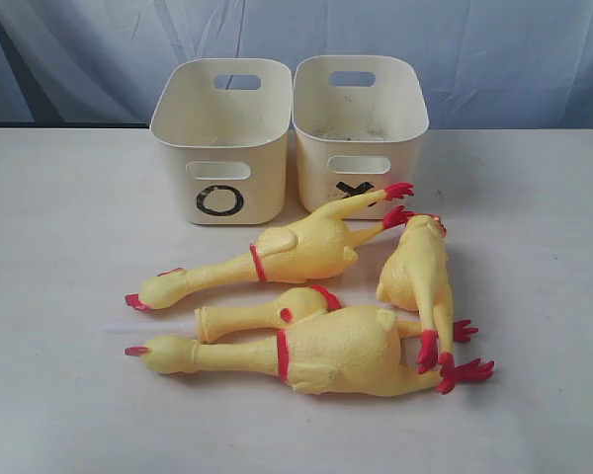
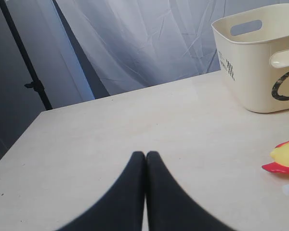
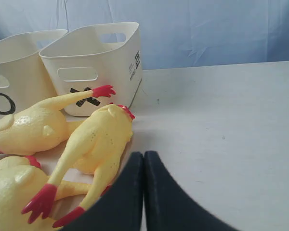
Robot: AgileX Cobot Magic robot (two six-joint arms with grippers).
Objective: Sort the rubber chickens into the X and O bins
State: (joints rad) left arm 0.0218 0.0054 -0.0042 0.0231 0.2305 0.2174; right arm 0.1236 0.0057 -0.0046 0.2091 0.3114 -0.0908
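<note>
Four yellow rubber chickens lie in a cluster on the table in front of the bins. The largest chicken [image 1: 326,351] is nearest the front. A slim chicken [image 1: 262,314] with a white stick lies behind it. A mid-sized chicken [image 1: 277,255] has its feet against the X bin [image 1: 361,128]. A small chicken [image 1: 415,267] lies at the right. The O bin [image 1: 217,138] stands to the left of the X bin. My left gripper [image 2: 145,154] is shut and empty over bare table, left of the cluster. My right gripper [image 3: 143,154] is shut and empty, well away from the small chicken [image 3: 96,139]. Neither gripper shows in the exterior view.
A pale tabletop [image 1: 69,395] spreads around the cluster, and a blue-grey curtain [image 1: 474,49] hangs behind it. The table's left edge and a dark stand [image 2: 33,84] show in the left wrist view. A chicken head [image 2: 284,159] shows near the O bin [image 2: 260,72].
</note>
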